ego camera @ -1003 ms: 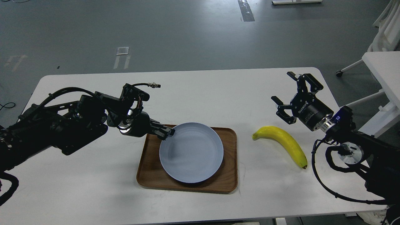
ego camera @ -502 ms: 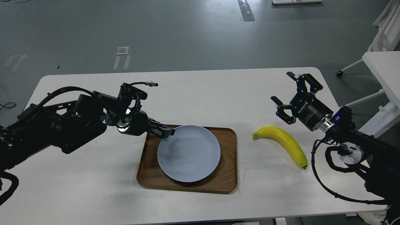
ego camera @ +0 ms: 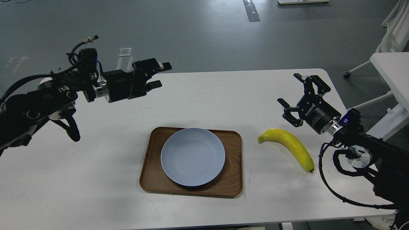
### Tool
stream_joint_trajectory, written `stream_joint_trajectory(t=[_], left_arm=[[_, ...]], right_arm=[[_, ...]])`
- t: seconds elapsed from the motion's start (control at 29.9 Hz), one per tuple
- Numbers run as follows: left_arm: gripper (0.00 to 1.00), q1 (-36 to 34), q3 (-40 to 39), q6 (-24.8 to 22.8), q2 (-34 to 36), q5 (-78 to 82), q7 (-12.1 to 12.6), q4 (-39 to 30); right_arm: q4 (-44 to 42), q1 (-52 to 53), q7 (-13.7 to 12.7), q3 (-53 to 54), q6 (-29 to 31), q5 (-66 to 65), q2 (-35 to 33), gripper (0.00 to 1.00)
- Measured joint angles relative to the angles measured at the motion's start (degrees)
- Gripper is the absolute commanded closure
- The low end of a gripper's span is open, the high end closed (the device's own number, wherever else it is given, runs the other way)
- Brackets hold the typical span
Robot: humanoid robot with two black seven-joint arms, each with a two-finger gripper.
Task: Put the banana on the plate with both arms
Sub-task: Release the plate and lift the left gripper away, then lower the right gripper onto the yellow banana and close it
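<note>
The yellow banana (ego camera: 289, 146) lies on the white table right of the tray, its greenish stem end toward the tray. The pale blue-grey plate (ego camera: 193, 156) rests flat on the brown wooden tray (ego camera: 233, 185), empty. My left gripper (ego camera: 161, 75) is open and empty, raised over the table's back left, well away from the plate. My right gripper (ego camera: 289, 92) is open and empty, hovering well above the table behind the banana without touching it.
The white table (ego camera: 96, 179) ends near the right arm. A second white table (ego camera: 391, 70) and chair legs stand off to the right. Grey floor lies behind.
My left gripper has let go of the plate's rim, opened, and swung up and back to the left. The plate now lies flat on the tray. The right arm has not moved.
</note>
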Motion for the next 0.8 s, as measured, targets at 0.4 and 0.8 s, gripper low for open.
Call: stream_joint_trajectory(t=[0.4,0.8], left_arm=[[0.01,20.4,-20.0,0.01,4.82,-15.7,0.0,1.4],[0.01,26.34,-25.52,-0.01,2.45,-15.81,1.24,4.88]], right_arm=[[0.59,0.1,0.0,-1.26,0.0,-0.09,-0.73,0.0],[11.85,12.07,0.0,-12.98,0.01,-13.66,-13.11,0.0]])
